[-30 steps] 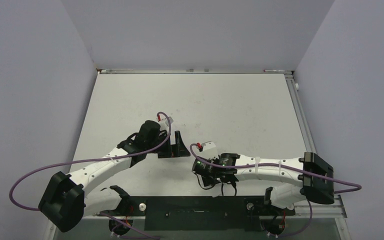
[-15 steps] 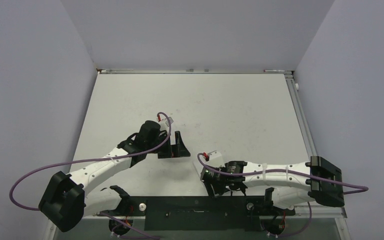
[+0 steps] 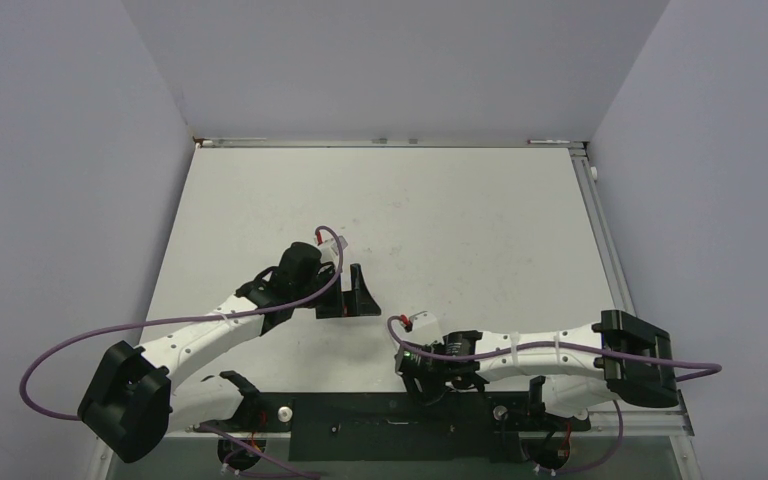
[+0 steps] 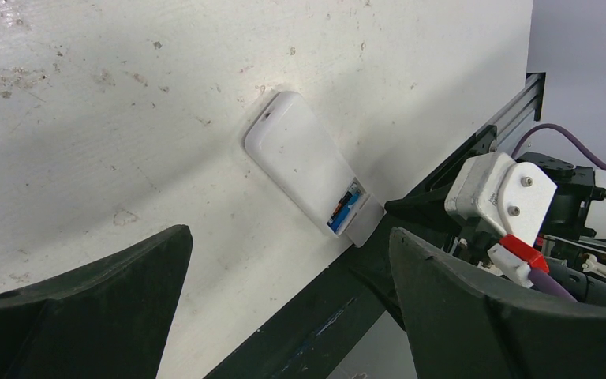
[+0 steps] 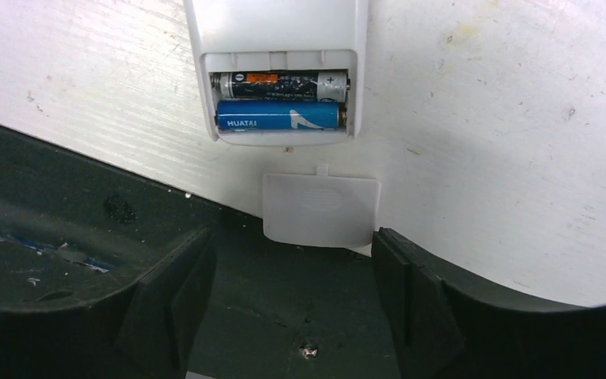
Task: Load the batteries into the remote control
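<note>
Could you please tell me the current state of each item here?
Remote control: face down, battery compartment open.
Blue battery: seated in compartment.
Dark battery: seated in compartment.
Compartment cover: off, lying beside remote.
Left end effector: open, empty.
Right end effector: open, empty.

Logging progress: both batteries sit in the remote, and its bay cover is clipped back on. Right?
No. Both batteries sit in the remote, but its bay cover is off, lying loose just past the open bay's end. The right wrist view shows it.
</note>
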Controlling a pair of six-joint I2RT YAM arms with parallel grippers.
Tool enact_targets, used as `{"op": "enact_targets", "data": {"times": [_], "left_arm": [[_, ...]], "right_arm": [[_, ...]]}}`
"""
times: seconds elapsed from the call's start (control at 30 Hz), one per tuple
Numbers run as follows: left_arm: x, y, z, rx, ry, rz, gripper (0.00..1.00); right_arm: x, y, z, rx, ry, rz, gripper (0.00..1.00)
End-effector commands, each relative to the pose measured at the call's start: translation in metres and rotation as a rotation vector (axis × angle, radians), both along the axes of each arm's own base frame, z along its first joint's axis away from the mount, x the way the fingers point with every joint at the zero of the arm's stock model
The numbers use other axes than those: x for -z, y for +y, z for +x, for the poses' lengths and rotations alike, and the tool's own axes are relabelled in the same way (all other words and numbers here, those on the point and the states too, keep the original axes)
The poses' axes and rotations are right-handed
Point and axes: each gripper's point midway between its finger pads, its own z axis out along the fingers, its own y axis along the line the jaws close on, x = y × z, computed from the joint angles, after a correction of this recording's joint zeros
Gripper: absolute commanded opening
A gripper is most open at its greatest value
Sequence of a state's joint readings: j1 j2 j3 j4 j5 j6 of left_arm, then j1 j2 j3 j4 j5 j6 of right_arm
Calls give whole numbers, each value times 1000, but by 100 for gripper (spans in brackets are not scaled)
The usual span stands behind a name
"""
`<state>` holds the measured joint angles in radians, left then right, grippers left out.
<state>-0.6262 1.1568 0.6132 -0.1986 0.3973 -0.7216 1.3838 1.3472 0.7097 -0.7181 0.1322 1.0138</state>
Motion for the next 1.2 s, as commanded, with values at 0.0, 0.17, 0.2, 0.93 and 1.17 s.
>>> {"op": "enact_targets", "data": {"times": [0.0,0.17,0.2,0.93,1.17], "left_arm": [[-8,-4,5,6,-35,-33,94],[-8,-5,6,9,-31,-35,94],[-8,-5,6,9,-33,-35,94],[-7,-6,6,12,-29,-37,94],[-10,-9,7,15,-29,-50,94]], "right_arm": [[3,0,6,37,-38,5,71],[5,-4,5,54,-36,7,70],[6,-4,4,54,-33,10,70],[12,-9,2,43,-32,-60,41],[-3,-7,5,36,-62,-61,32]]}}
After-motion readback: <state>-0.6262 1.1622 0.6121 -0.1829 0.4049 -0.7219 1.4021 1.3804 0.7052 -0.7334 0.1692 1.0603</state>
